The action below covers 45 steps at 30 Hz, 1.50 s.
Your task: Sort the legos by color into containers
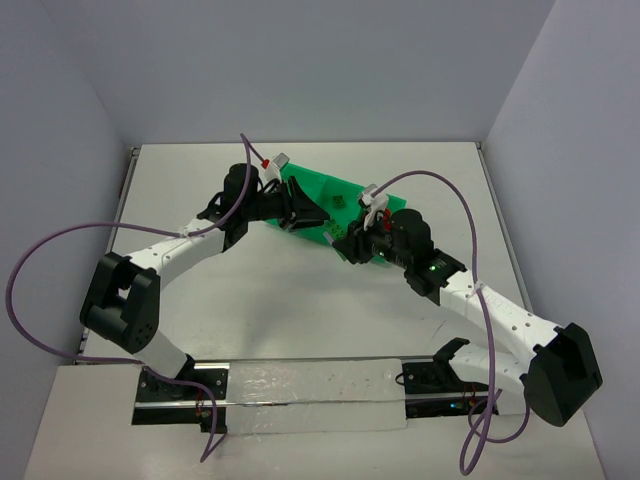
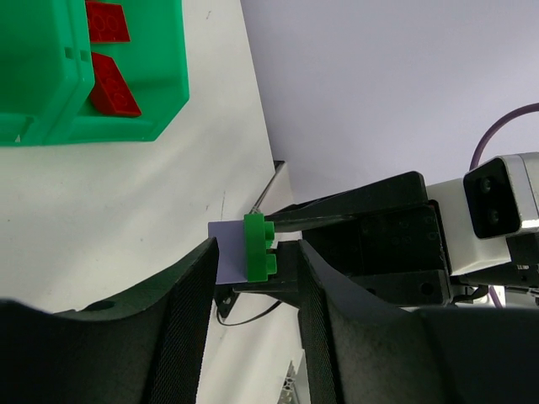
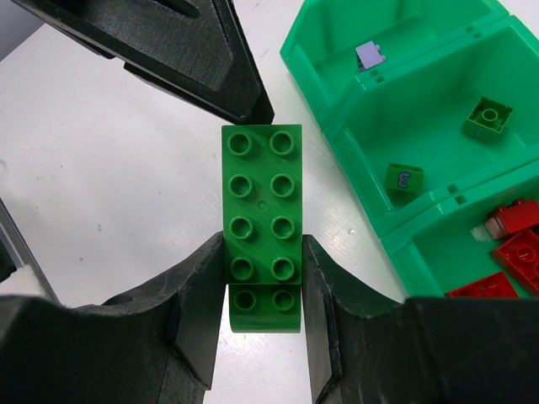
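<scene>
My right gripper [image 3: 261,278] is shut on a long green lego [image 3: 262,219], studs facing the camera, held above the white table. In the left wrist view this green lego [image 2: 255,247] has a lavender lego [image 2: 226,251] joined under it. My left gripper [image 2: 254,278] is open, its fingers on either side of that stack at their tips, with a gap on the stud side. The green tray [image 3: 337,126] lies near the middle of the table; its compartments hold a lavender lego [image 3: 370,56], green legos [image 3: 487,116] and red legos [image 3: 518,248]. In the top view both grippers, left [image 1: 297,213] and right [image 1: 347,243], meet at the tray [image 1: 320,190].
Red legos [image 2: 114,84] lie in the tray's end compartment [image 2: 160,101] in the left wrist view. Purple cables [image 1: 440,185] arch over both arms. Grey walls close in the table on three sides.
</scene>
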Motion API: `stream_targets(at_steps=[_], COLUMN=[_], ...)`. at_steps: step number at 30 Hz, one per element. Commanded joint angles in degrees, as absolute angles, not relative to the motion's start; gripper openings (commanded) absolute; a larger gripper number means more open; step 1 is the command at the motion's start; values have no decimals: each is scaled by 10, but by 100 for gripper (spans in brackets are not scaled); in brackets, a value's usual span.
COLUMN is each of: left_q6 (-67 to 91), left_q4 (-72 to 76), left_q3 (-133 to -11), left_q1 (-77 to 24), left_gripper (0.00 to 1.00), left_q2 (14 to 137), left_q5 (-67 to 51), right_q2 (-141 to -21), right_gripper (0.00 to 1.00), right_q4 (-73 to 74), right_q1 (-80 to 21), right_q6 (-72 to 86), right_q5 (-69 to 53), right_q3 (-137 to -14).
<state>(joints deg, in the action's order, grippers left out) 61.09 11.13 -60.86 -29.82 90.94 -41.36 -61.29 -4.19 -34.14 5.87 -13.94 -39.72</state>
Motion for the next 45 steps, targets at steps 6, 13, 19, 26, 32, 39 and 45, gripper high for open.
stream_targets(at_steps=[6,13,19,26,32,39,45], left_q6=[595,570,529,504,504,509,516], left_q4=[107,73,21,-19,-20,-9,-6], left_q3=[-638,-651,-667,-678,-676,-678,-679], left_q1=[-299,-307,-315,-321,-324,-334,-340], left_gripper=[43,34,42,51,54,48,25], left_q2=[908,911,912,918,920,930,935], left_q5=[-416,-412,-393,-373,-371,-378,-379], right_q2=[-626,-633,-631,-629,-627,-627,-626], right_gripper=[2,2,2,3,3,3,3], right_q4=[-47,-46,-45,-44,-43,-43,-42], right_q1=[-358,-362,-362,-363,-363,-363,-364], right_q6=[48,47,47,47,47,47,47], right_q5=[-135,-132,-125,-124,-122,-124,-125], right_q3=[-422,-425,-426,-426,-425,-426,-425])
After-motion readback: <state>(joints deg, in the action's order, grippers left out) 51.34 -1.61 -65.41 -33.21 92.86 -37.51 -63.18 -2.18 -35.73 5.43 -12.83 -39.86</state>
